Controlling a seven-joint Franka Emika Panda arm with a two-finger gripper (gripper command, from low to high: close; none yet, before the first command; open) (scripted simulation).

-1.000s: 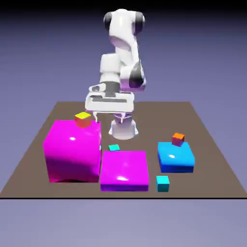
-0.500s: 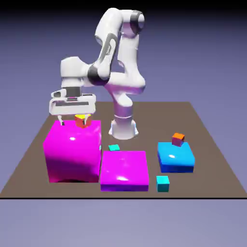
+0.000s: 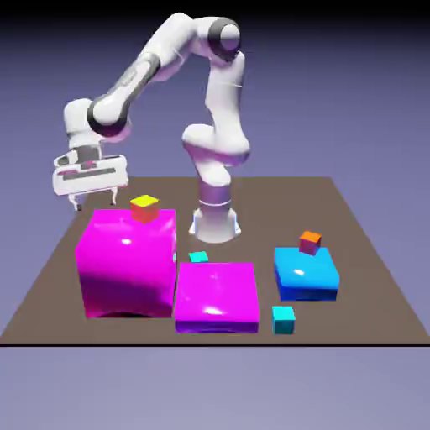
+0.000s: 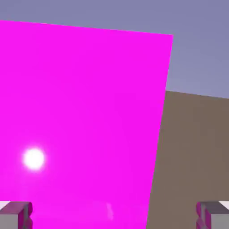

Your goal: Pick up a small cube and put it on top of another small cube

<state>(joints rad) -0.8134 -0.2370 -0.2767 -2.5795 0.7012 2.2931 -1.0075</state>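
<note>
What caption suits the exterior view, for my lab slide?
Open end effector near the large magenta block bearing a yellow-topped cube.

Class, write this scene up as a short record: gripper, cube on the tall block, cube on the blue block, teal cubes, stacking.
gripper: white two-finger gripper, open, nothing held
on tall magenta block: small yellow-topped orange cube
on glossy blue block: tiny orange cube
teal cubes: two, both on the brown table
stacking: not yet done
</note>
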